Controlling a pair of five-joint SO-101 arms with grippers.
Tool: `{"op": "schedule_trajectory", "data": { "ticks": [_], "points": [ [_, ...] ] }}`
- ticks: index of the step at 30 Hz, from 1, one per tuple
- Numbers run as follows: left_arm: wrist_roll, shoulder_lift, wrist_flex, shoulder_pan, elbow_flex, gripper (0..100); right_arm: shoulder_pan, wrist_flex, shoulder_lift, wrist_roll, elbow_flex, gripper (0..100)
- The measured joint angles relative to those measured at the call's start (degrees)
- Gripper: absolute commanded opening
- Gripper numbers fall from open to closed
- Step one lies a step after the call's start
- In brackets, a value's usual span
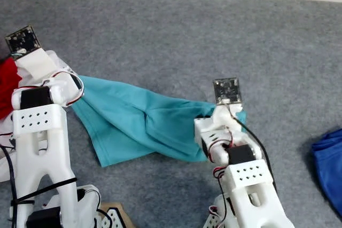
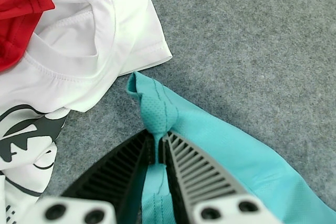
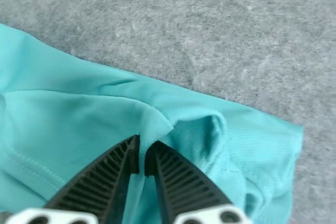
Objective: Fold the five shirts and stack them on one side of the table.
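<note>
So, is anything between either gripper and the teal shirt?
Nothing visible: the left gripper is shut on one end of the teal shirt, beside the white shirt, and the right gripper on the other end.

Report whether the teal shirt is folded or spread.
Spread, not folded: the teal shirt stretches, wrinkled, between the left gripper and right gripper, each shut on an edge.

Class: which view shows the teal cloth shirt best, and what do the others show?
The high view: the teal cloth shirt spreads nearly whole over the grey felt table. The left wrist view shows a bunched edge pinched in the left claw; the right wrist view, a fold in the right claw.
</note>
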Motion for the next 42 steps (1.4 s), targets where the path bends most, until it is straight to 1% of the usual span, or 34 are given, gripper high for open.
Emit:
{"op": "schedule_trajectory", "data": {
  "ticks": [3,7,12,15,18,23,26,29,34,39,42],
  "points": [
    [0.00,0.00,-2.55,0.00,0.00,1,0.97,3.96,0.00,0.00,-5.89,0.8],
    [0.00,0.00,-8.88,0.26,0.00,1,1.14,8.53,0.00,0.00,-14.68,0.8],
    [0.00,0.00,-19.87,0.26,0.09,1,2.99,15.12,0.00,0.00,-27.78,0.7],
    [0.00,0.00,-28.22,0.35,0.09,1,6.42,18.73,0.00,0.00,-35.52,0.7],
    [0.00,0.00,-33.93,0.09,0.09,1,9.93,21.45,0.00,0.00,-41.76,0.7],
    [0.00,-1.14,-36.48,0.09,0.09,1,11.34,27.78,0.00,1.93,-48.26,0.7],
    [0.00,-5.45,-36.48,0.09,0.09,1,11.52,31.38,0.00,2.55,-52.22,0.7],
    [0.00,-11.96,-32.70,0.00,-0.26,1,11.52,35.34,-0.09,3.08,-57.85,0.7],
    [0.00,-21.98,-19.60,0.00,-6.86,1,11.69,41.49,-0.18,4.48,-68.40,0.7],
    [0.00,-24.70,-5.01,-0.44,-14.86,1,11.87,48.79,-0.62,6.07,-76.22,0.7],
    [0.00,-25.05,1.67,-0.44,-18.29,1,10.99,53.01,-0.70,6.95,-80.35,0.7]
  ]
}}
